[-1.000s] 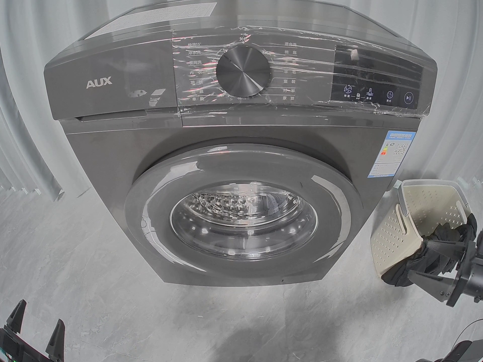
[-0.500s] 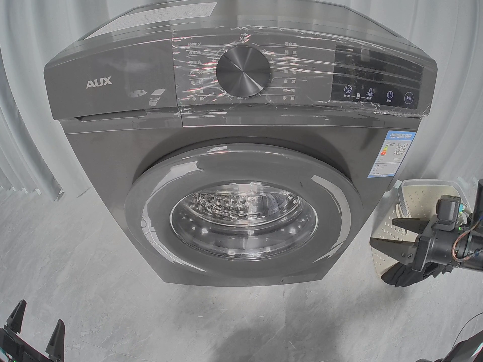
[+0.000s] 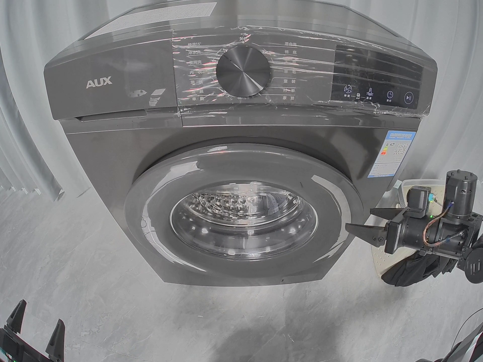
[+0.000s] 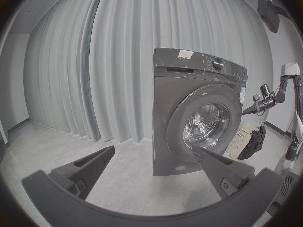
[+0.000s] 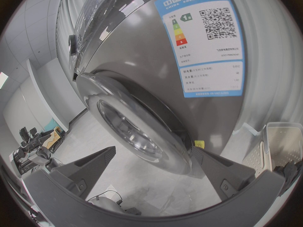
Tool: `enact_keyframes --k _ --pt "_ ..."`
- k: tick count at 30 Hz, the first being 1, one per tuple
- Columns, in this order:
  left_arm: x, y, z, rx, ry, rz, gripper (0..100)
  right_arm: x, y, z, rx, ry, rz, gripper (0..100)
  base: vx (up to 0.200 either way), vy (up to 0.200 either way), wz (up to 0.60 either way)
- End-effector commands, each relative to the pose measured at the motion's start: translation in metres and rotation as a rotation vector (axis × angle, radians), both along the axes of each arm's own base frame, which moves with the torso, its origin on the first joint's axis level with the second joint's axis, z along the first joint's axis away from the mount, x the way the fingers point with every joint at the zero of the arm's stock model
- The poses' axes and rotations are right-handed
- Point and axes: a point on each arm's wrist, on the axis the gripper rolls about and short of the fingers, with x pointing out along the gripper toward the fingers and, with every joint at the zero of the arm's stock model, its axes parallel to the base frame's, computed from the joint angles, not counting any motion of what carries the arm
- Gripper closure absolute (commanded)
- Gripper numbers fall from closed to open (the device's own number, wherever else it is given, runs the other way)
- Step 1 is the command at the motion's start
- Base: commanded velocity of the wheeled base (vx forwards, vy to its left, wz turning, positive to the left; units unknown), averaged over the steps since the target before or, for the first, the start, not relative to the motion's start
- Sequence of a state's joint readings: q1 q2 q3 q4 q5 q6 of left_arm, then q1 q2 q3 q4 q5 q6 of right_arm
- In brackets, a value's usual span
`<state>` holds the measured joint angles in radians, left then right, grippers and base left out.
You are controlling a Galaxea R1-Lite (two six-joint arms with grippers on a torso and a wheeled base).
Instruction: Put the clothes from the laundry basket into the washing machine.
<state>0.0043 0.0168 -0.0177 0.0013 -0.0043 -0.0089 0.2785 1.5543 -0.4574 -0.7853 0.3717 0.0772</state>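
Head view, nearest first: the left gripper (image 3: 39,323) is at the robot's left, well above the pale marble-look floor (image 3: 151,318). Its 2 dark fingers are spread apart with nothing between them. The left wrist view (image 4: 152,148) shows the same open, empty jaws, well apart from the machine.

Further out on the right, the right gripper (image 3: 359,218) is held level and points at the right rim of the washing machine (image 3: 241,126) door (image 3: 241,212). Its jaws are open and hold nothing. From its own wrist camera (image 5: 152,148) the fingers frame the lower edge of the door. I cannot tell whether a fingertip touches the rim.

Behind and below that arm stands the laundry basket (image 3: 380,257), cream and perforated, on the floor just beside the machine's right side. The clothes (image 3: 412,272), dark fabric, hang over its front rim and down its outside wall. The left wrist view shows the basket (image 4: 241,136) and the draped clothes (image 4: 254,142) from the side.

The round grey door is shut, and the steel drum shows through its glass. Above it sit a metal dial (image 3: 243,71) under clear film and a blue energy label (image 3: 391,153) at the front's right edge. A pale pleated curtain (image 3: 50,26) hangs behind everything.
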Motion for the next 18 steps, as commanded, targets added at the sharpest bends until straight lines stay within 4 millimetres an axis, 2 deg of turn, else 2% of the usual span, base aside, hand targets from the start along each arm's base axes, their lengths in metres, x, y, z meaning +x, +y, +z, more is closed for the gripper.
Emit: enact_keyframes --k 1,12,15,18 --pt "0.000 0.000 -0.005 0.000 0.000 0.000 0 0.019 0.006 -0.010 -0.006 0.024 0.003 0 0.000 0.000 0.00" --pt "0.000 0.000 -0.005 0.000 -0.002 0.000 0 0.030 0.017 -0.013 -0.008 0.028 0.028 0 0.000 0.000 0.00" --pt "0.000 0.000 -0.005 0.000 0.000 0.000 0 0.027 0.019 -0.017 -0.012 0.045 0.041 0 0.000 0.000 0.00" --pt "0.000 0.000 -0.005 0.000 -0.002 0.000 0 0.011 0.016 -0.023 -0.025 0.066 0.051 0 0.000 0.000 0.00"
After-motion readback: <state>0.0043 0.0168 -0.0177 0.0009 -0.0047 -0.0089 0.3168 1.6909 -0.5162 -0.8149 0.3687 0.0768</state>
